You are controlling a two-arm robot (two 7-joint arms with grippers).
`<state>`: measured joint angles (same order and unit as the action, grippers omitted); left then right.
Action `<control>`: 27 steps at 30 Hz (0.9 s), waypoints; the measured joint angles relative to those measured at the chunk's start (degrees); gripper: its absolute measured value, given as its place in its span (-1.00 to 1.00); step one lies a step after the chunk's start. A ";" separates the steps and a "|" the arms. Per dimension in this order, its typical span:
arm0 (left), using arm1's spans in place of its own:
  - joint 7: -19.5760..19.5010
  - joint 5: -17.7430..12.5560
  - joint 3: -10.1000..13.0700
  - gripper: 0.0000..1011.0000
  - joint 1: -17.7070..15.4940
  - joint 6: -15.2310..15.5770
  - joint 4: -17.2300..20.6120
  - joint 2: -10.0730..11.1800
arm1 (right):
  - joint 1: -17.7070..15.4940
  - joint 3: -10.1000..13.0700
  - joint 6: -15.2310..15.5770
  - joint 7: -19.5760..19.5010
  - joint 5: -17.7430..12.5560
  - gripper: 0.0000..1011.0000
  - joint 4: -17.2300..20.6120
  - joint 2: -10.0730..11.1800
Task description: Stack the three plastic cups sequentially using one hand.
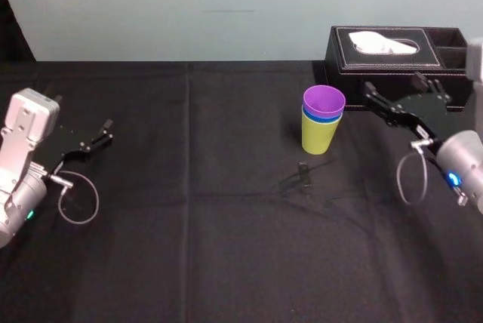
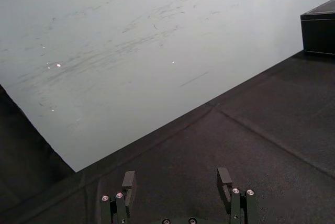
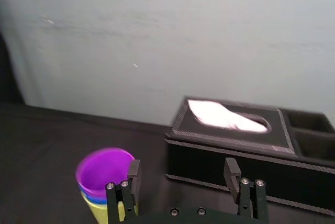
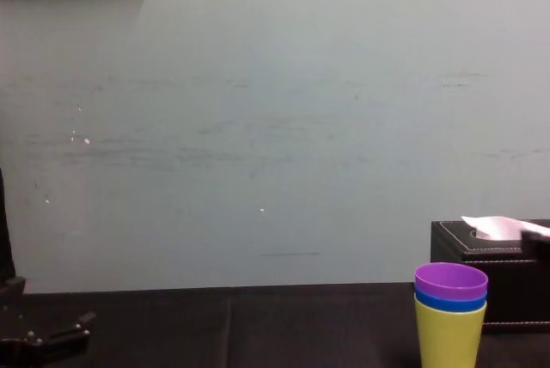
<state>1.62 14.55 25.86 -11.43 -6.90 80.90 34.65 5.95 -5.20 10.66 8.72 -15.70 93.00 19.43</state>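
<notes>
The three cups sit nested in one upright stack, right of the desk's middle: the yellow-green cup (image 1: 319,137) stands on the desk as the outer shell, the blue cup (image 1: 322,118) shows as a thin band of rim above it, and the purple cup (image 1: 324,101) sits innermost and highest, mouth open upward. Judged from this, the stacking looks finished.

They are plain tapered tumblers of smooth, thin plastic, so they are probably light, fairly stiff at the rim and springy at the wall, and a little slick. A hard pinch could flex a wall, and nested cups can wedge together. The likeliest hold is across the upper wall just under the rim, or one finger inside and one outside the lip. A lift by the purple cup alone may draw it out of the others.

The right gripper (image 1: 391,83) hangs just right of the stack, apart from it, fingers spread and holding nothing. In the right wrist view its fingers (image 3: 133,174) stand wide before the tissue box.

Just beyond and right is a black, stitched, leather-look tissue box (image 1: 347,63) with a white tissue (image 1: 381,42) poking out.

The desk (image 1: 226,187) is covered in matte black cloth with faint creases.

The left gripper (image 1: 108,130) is parked far left, fingers spread and holding nothing.
</notes>
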 joint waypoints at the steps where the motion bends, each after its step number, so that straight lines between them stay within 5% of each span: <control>1: 0.00 0.00 0.00 1.00 0.00 0.00 0.00 0.00 | -0.60 0.52 0.36 -0.45 0.39 0.98 -0.02 0.05; 27: 0.00 0.00 0.00 1.00 0.00 0.00 0.00 0.00 | -6.42 0.47 2.56 1.03 6.17 0.98 -1.80 -0.92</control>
<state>1.62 14.55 25.86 -11.43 -6.90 80.90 34.65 -0.46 -4.73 13.22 9.75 -9.53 91.20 18.51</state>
